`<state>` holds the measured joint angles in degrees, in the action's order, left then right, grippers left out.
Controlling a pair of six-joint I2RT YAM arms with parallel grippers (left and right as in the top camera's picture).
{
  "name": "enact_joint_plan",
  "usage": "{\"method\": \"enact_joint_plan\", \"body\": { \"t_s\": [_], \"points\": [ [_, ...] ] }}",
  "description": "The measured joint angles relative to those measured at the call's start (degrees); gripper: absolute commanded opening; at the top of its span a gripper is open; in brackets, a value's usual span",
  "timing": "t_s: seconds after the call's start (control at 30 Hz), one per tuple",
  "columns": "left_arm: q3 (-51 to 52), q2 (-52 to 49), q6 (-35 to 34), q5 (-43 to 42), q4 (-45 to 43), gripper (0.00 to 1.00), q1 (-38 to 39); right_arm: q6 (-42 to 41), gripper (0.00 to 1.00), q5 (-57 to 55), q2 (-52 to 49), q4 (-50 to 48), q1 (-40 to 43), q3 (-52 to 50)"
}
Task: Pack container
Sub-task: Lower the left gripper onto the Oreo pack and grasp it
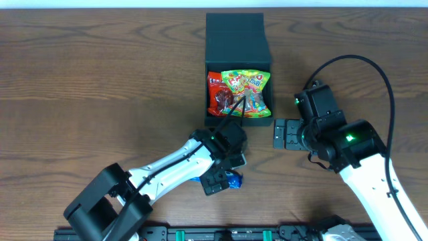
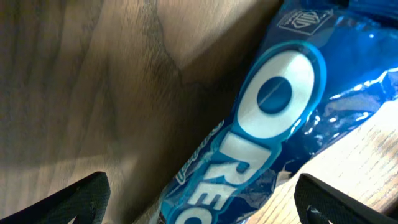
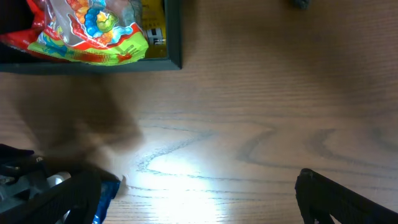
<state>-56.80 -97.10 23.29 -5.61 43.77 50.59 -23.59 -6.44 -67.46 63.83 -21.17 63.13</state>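
Left claw (image 2: 205, 200): jaws spread wide, gripping nothing, low over 1 blue Oreo packet (image 2: 273, 99) lying flat on the wood.
Right claw (image 1: 287, 134): jaws equally wide, empty, over bare table just right of the box's near corner.
Container (image 1: 239, 122): dark box at the table's far middle, flap lid open and lying back; 1 green gummy bag (image 1: 249, 84) and 1 red packet (image 1: 217, 94) inside.
Surface: brown wood-grain table (image 1: 100, 80), glare patch beneath the right wrist.
Room: pale strip (image 1: 100, 3) along the far edge.
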Motion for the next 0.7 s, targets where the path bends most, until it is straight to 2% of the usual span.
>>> {"method": "enact_joint_plan", "body": {
  "t_s": [0.7],
  "points": [
    [1.4,0.0,-1.0,-1.8,0.2,0.98,0.0,0.0,0.99,0.0,0.0,0.0,0.0,0.0]
  ]
}}
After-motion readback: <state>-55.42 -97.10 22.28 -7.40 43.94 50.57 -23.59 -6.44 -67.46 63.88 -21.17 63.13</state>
